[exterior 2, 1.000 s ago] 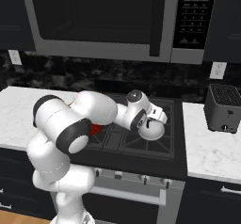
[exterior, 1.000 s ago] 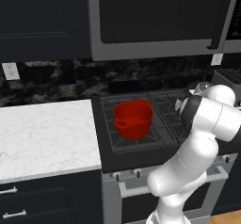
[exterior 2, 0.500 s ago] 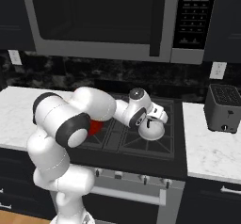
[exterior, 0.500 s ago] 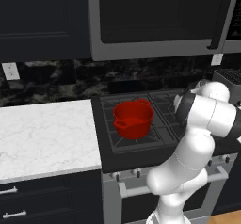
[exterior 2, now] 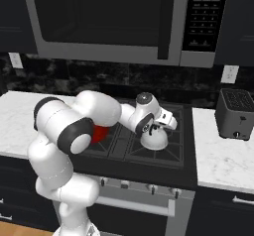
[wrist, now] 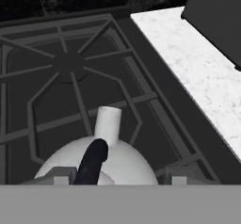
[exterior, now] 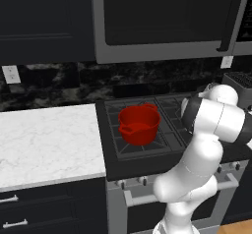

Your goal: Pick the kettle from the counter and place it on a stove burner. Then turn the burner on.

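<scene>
The silvery-white kettle (exterior 2: 154, 141) sits on the grate of the front right stove burner (exterior 2: 172, 148) of the black cooktop. My gripper (exterior 2: 157, 128) hangs directly over it. In the hand view the kettle (wrist: 127, 164) lies just below the hand, its white spout (wrist: 108, 123) pointing away and its dark handle (wrist: 92, 161) upright between my fingertips. The gripper (wrist: 120, 180) is open, with the left tip right beside the handle and only the right tip wide of it. Beyond the kettle is the rear right burner (wrist: 68, 63). White counter (wrist: 197, 63) runs along the cooktop's right side.
A red two-handled pot (exterior: 140, 125) stands on the left burners, partly hidden by my arm in the right base view (exterior 2: 100, 133). A dark toaster (exterior 2: 235, 113) stands on the right counter (exterior 2: 223, 155). Stove knobs (exterior 2: 124, 184) line the front panel. A microwave hangs overhead.
The kettle has shifted slightly left and toward the stove front, onto the front right grate. The elbow has swung outward.
</scene>
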{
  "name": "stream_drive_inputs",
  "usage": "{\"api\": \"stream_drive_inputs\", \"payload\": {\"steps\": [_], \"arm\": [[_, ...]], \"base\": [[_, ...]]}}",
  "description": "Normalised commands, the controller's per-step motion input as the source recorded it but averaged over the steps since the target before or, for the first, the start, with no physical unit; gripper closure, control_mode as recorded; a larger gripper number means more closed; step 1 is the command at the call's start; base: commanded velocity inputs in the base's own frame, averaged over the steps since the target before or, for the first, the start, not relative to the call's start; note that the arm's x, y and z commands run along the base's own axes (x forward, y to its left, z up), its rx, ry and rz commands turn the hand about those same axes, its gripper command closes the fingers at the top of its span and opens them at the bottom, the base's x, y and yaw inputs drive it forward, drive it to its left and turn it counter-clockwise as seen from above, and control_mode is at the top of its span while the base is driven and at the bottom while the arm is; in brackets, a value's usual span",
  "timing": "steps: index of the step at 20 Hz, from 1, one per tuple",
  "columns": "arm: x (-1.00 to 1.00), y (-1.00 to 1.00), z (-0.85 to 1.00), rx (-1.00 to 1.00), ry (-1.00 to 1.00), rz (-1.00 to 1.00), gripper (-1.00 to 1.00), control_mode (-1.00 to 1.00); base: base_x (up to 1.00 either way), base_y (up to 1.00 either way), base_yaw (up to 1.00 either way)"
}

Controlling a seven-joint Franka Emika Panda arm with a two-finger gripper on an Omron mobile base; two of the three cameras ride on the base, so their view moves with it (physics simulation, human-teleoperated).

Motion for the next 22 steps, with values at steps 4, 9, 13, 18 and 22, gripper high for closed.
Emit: {"api": "stream_drive_inputs", "payload": {"steps": [4, 9, 13, 18, 22], "arm": [[0.00, 0.00, 0.25, 0.00, -0.07, 0.00, -1.00, -1.00], [0.00, 0.00, 0.21, 0.00, -0.11, 0.00, -1.00, -1.00], [-0.41, 0.04, 0.46, 0.00, -0.22, 0.02, -1.00, -1.00], [-1.00, 0.00, 0.39, 0.00, -0.34, 0.07, -1.00, -1.00], [-1.00, 0.00, 0.17, 0.00, -0.28, 0.04, -1.00, -1.00]], "base": [[0.00, 0.00, 0.00], [0.00, 0.00, 0.00], [0.00, 0.00, 0.00], [0.00, 0.00, 0.00], [0.00, 0.00, 0.00]]}}
